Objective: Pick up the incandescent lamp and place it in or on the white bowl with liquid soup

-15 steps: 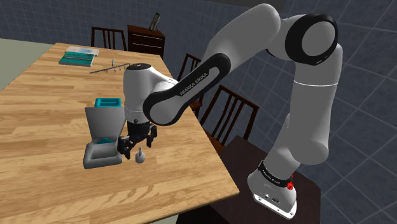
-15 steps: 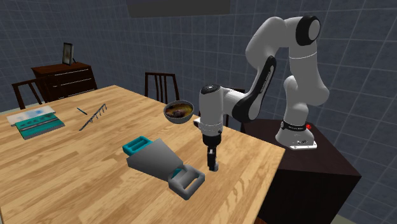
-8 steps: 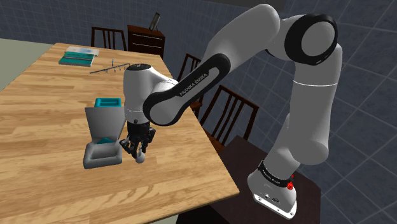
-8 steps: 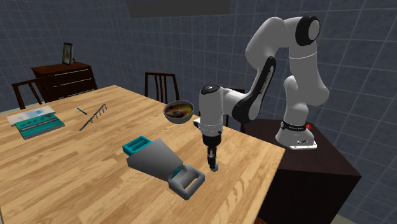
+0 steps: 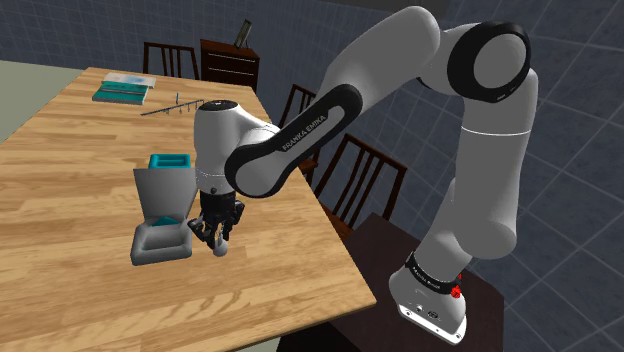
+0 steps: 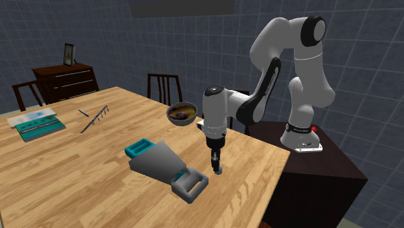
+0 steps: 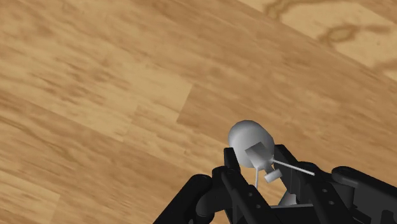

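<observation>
- Lamp point(image 7: 251, 140): a small grey bulb with its globe end down and its neck up. It is just beside the block end of the grey wedge-shaped device point(image 6: 162, 165), low over the wooden table point(image 5: 80, 150). I cannot tell whether the globe touches the wood.
- Gripper point(image 7: 257, 164): points straight down next to the device's block end, jaws drawn narrow and clasping the lamp's neck between them.
- The device lies flat, with its teal end point(image 5: 168, 160) on the side away from the lamp.
- Bowl point(image 6: 181, 114): grey with brownish contents. It sits well apart from the device, past the arm's wrist.
- Thin metal rack point(image 6: 96, 118): lies beyond the device's teal end.
- Teal tray point(image 6: 35, 123): farther from the device than the rack.
- Dark dresser point(image 6: 65, 81): off the table, farthest from the device.
</observation>
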Tool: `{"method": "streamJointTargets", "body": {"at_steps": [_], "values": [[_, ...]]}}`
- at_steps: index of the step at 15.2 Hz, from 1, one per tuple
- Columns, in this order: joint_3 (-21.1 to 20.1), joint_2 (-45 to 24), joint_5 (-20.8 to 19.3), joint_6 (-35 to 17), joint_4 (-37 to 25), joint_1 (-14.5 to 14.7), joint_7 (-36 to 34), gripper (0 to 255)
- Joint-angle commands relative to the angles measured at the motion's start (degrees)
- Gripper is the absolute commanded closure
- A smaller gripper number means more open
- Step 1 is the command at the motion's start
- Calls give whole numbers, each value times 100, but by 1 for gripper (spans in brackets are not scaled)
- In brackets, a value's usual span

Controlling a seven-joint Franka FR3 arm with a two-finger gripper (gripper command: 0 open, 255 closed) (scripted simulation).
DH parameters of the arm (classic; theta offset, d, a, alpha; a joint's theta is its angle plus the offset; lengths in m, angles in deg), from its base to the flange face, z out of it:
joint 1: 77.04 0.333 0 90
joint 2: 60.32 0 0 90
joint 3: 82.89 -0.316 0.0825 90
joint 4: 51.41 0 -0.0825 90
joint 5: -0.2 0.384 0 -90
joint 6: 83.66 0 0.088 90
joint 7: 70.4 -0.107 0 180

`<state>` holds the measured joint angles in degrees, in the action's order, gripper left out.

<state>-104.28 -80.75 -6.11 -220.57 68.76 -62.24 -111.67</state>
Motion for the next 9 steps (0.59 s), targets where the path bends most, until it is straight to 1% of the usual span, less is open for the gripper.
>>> {"method": "streamJointTargets", "body": {"at_steps": [1, 9], "values": [[-16, 57, 29, 62, -7, -12, 17, 255], [-119, 491, 251, 579, -119, -95, 145, 255]]}}
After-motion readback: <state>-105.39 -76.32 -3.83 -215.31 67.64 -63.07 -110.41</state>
